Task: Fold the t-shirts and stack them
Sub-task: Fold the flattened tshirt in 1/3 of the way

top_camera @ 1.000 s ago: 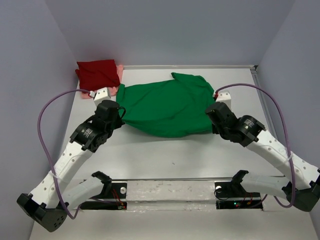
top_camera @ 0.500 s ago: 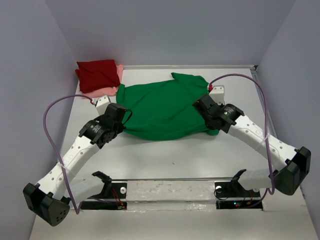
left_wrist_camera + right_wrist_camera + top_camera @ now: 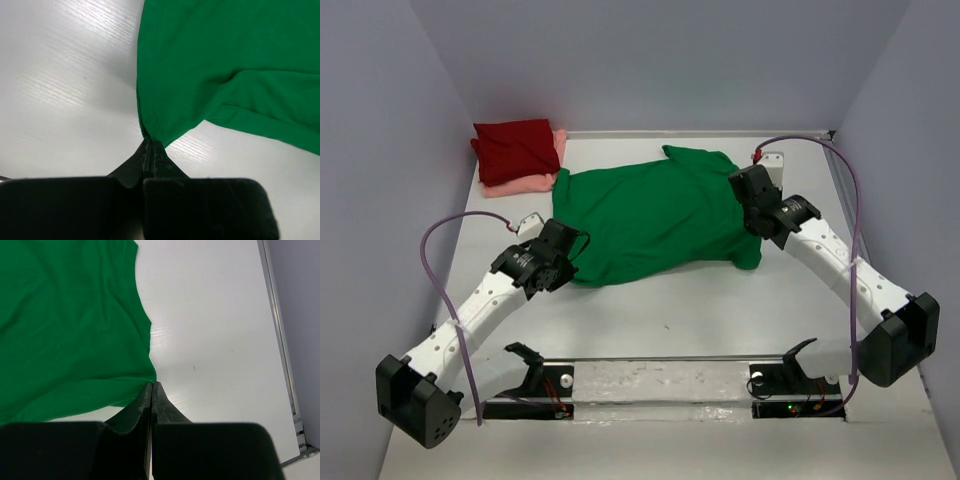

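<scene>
Green shirt (image 3: 650, 215) spread on counter (image 3: 720, 310), left claw (image 3: 150, 146) clamped tight on its left corner, right claw (image 3: 151, 386) clamped tight on its right corner.

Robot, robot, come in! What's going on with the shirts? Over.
Left jaws and right jaws shut on green t-shirt edges. Shirt spread out, not yet folded. Red t-shirt stacked on pink t-shirt, far-left corner. Nothing in the way.

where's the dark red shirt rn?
Top view: the dark red shirt sits folded on the salmon pink shirt in the far-left corner of the table, left of the spread green shirt.
</scene>
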Available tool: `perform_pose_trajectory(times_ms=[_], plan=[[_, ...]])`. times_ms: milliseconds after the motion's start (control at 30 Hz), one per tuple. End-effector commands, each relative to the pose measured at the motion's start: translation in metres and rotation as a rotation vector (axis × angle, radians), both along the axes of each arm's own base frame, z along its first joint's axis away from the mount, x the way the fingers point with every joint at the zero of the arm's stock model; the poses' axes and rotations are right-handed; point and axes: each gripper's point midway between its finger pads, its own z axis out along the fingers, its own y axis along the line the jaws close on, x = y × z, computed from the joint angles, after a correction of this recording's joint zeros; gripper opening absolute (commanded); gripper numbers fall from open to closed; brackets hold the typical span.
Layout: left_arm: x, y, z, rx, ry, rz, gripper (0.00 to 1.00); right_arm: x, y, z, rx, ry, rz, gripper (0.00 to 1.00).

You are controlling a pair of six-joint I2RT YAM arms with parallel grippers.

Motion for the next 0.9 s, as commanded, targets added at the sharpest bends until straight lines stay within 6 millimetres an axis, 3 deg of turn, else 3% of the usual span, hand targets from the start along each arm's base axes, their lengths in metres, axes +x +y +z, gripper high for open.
perform_pose_trajectory(times_ms=[0,200,333,500,600,667,867], plan=[[0.003,-0.006,-0.004,-0.017,0.036,0.037,0.00,0.036,0.006,0.020,0.015,-0.067,0.030,0.00],[0.017,0.005,0.004,0.058,0.026,0.112,0.00,0.060,0.009,-0.002,-0.011,-0.003,0.078,0.00],[0.028,0.007,0.005,0.083,0.018,0.139,0.00,0.069,0.002,-0.004,-0.021,0.008,0.063,0.00],[0.038,0.018,0.000,0.132,0.035,0.183,0.00,0.077,-0.018,0.000,-0.054,0.008,0.028,0.00],[0.031,0.032,-0.011,0.166,0.093,0.232,0.00,0.078,-0.025,0.010,-0.062,-0.012,0.014,0.00],[0.023,0.040,-0.010,0.170,0.089,0.287,0.00,0.080,-0.034,0.018,-0.060,-0.028,-0.004,0.00],[0.018,0.055,0.000,0.164,0.047,0.339,0.00,0.085,-0.034,0.028,-0.057,-0.041,0.009,0.00]])
